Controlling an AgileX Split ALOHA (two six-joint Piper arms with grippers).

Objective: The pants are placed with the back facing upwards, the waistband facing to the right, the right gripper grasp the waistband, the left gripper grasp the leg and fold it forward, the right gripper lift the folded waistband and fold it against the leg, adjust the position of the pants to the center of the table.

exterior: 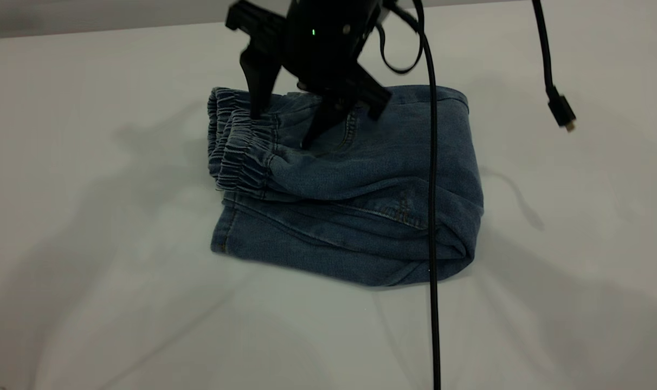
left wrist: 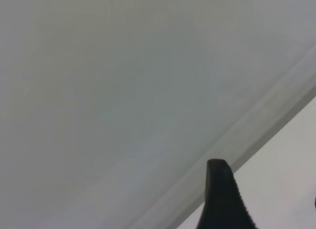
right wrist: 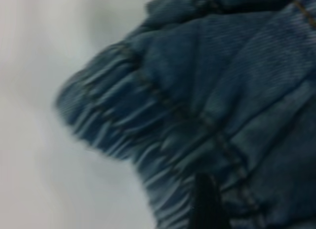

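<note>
Black cable (exterior: 432, 216) hangs nearest the lens in the exterior view, running straight down across the right part of the pants (exterior: 361, 216) to the near edge; a second cable with a loose plug end (exterior: 561, 111) dangles at far right, clear of the cloth. Pants lie folded into a compact stack near the middle of the pale worktop (exterior: 90, 244), with the waistband (exterior: 242, 157) doubled over and facing left, its ruched layers stacked one on another, and the fold rounded off at the right. Right pincer (exterior: 282, 130) descends steeply from the far top centre, its dark body carrying a small green light, and stands over the far left part of the stack. Its jaws are spread: one finger tip meets the far end of the waistband, the other rests on the denim just to the right of the elastic; denim is clamped between them. The right wrist view shows the gathered waistband close up with one dark fingertip (right wrist: 206, 202) against it. Left pincer shows only as a single ribbed fingertip (left wrist: 224, 199) over bare worktop in the left wrist view, well away from the pants; it is partly open.
</note>
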